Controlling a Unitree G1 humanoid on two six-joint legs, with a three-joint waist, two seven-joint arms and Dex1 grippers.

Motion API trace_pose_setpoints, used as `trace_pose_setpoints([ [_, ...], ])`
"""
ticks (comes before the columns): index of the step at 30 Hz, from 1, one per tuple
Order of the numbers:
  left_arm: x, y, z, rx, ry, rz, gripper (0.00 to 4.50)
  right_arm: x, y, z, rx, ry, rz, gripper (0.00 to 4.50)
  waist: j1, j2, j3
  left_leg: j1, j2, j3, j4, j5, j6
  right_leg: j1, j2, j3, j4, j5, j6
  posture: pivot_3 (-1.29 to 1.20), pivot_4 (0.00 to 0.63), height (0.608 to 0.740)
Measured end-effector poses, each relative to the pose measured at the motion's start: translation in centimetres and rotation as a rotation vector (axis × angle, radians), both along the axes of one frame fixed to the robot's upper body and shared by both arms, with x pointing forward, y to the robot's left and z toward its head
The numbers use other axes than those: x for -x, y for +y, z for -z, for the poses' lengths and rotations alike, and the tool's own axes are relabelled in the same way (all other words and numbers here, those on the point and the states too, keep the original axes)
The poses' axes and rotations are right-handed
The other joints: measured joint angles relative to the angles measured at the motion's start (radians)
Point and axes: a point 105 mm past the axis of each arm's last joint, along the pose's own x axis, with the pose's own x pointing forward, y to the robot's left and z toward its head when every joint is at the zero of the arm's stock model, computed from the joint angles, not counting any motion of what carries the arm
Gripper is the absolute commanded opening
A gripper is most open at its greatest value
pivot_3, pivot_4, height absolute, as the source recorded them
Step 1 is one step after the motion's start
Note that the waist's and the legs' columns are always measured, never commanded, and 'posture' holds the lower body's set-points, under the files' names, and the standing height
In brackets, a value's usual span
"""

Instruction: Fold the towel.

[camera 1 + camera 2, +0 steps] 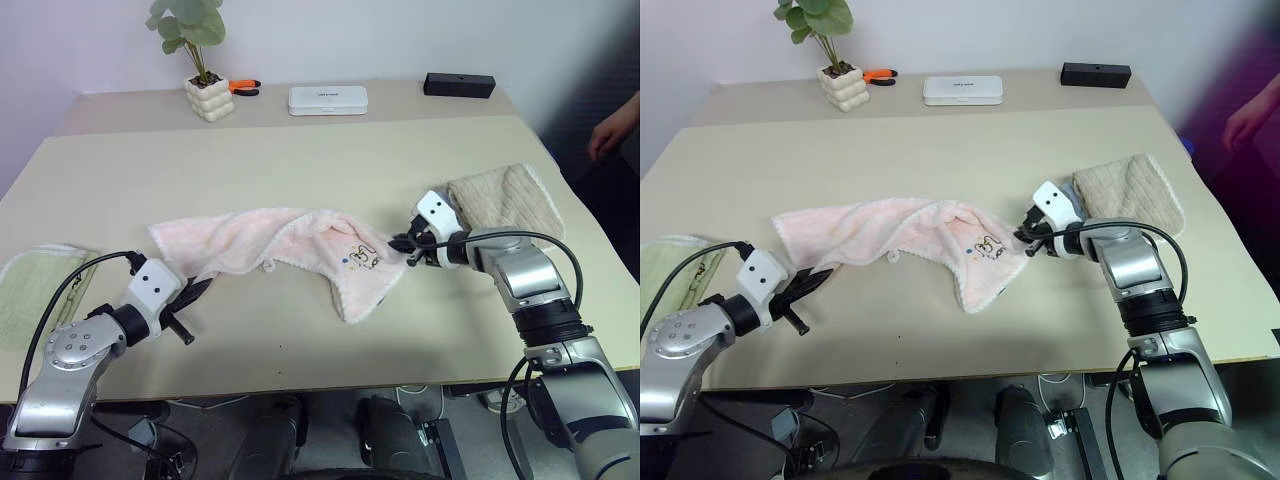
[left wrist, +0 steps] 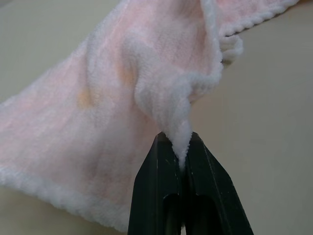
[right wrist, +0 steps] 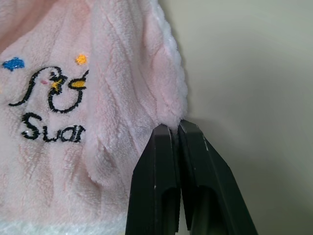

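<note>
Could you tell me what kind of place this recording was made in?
Probably an office or lab. A plain beige table stands against a bare wall, bearing a potted plant, a white box, a black box and orange-handled pliers.

pale pink fluffy terry towel (image 1: 262, 238): pink pile, whiter edging, black line drawing and lettering with blue and yellow flecks
folded ribbed tan towel (image 1: 506, 199): beige
folded light green towel (image 1: 30, 291): pale green, white border
table (image 1: 300, 150): plain cream
knobbly plant pot (image 1: 209, 98): off-white, green leaves
flat box (image 1: 328, 99): white
long bar (image 1: 458, 85): black
</note>
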Motion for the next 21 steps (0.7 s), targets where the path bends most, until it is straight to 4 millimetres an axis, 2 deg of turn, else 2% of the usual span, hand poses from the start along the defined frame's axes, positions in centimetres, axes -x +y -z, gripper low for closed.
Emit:
trace_pose_setpoints([
  [2,-0.4,0.4,-0.2,-0.007,-0.028,-0.022,0.00,-0.5,-0.5,-0.3,0.015,-0.027,0.038,0.07,0.000,0.000,0.000,0.000,0.000,0.000,0.000,0.000,0.000,0.000,0.000,0.000,0.000,0.000,0.000,0.00,0.150,0.740],
  [3,-1.2,0.8,-0.8,0.004,-0.067,-0.058,0.00,-1.1,-1.0,-0.7,0.029,-0.055,0.070,0.07,0.002,0.001,0.001,0.000,0.000,0.000,0.000,0.000,0.000,0.000,0.000,0.000,0.000,0.000,0.000,0.00,0.150,0.740],
  [5,-3.3,1.8,-3.0,0.034,-0.174,-0.132,0.00,-2.6,-1.7,-2.8,0.047,-0.148,0.118,0.07,0.003,0.001,0.001,0.000,0.000,0.000,0.001,0.001,-0.001,-0.001,0.001,0.000,0.001,0.002,0.001,0.00,0.150,0.740],
  [6,-4.8,2.4,-5.1,0.061,-0.254,-0.183,0.00,-3.6,-1.9,-4.8,0.056,-0.227,0.139,0.07,0.003,0.000,0.003,-0.001,0.000,0.000,0.001,0.001,-0.001,-0.002,0.001,0.000,0.001,0.004,0.002,0.00,0.150,0.740],
  [9,-7.9,3.8,-12.1,0.119,-0.499,-0.283,0.00,-5.8,-1.8,-12.6,0.048,-0.509,0.176,0.07,-0.002,-0.001,0.003,-0.002,0.000,0.001,0.000,0.002,-0.002,-0.003,0.002,0.000,0.001,0.005,0.004,0.00,0.150,0.740],
  [11,-8.8,4.7,-15.9,0.151,-0.624,-0.339,0.00,-6.3,-1.7,-17.0,0.023,-0.661,0.195,0.07,-0.007,-0.001,0.002,-0.001,0.000,0.003,0.000,0.004,-0.006,-0.003,0.001,0.000,0.000,0.005,0.004,0.00,0.150,0.740],
  [14,-9.5,6.0,-19.8,0.200,-0.746,-0.401,0.00,-6.1,-1.4,-21.2,-0.017,-0.805,0.188,0.07,-0.011,-0.002,0.002,-0.002,0.000,0.006,-0.001,0.003,-0.004,-0.004,0.001,0.002,-0.002,0.005,0.005,0.00,0.150,0.740],
  [16,-9.4,6.7,-21.0,0.212,-0.782,-0.419,0.00,-5.7,-0.9,-21.9,-0.029,-0.839,0.151,0.07,-0.012,-0.002,0.002,-0.002,0.000,0.009,-0.001,0.002,-0.002,-0.004,0.001,0.005,-0.002,0.005,0.006,0.00,0.150,0.740],
  [18,-8.9,7.4,-21.0,0.211,-0.781,-0.418,0.00,-5.2,-0.4,-21.6,-0.054,-0.832,0.091,0.07,-0.014,-0.002,0.002,-0.002,0.000,0.013,0.000,0.001,-0.001,-0.005,0.001,0.008,-0.002,0.005,0.007,0.00,0.150,0.740],
  [20,-8.0,8.2,-19.3,0.194,-0.729,-0.399,0.00,-3.9,0.1,-20.6,-0.071,-0.813,-0.004,0.07,-0.016,-0.002,0.002,-0.001,0.000,0.015,0.000,0.000,0.001,-0.006,0.001,0.010,-0.003,0.005,0.008,0.00,0.150,0.740],
  [21,-7.3,8.6,-17.7,0.196,-0.673,-0.386,0.00,-3.0,0.2,-19.5,-0.071,-0.783,-0.057,0.07,-0.018,-0.001,0.002,-0.001,0.000,0.016,0.000,-0.001,0.002,-0.006,0.001,0.010,-0.003,0.005,0.008,0.00,0.150,0.740],
])
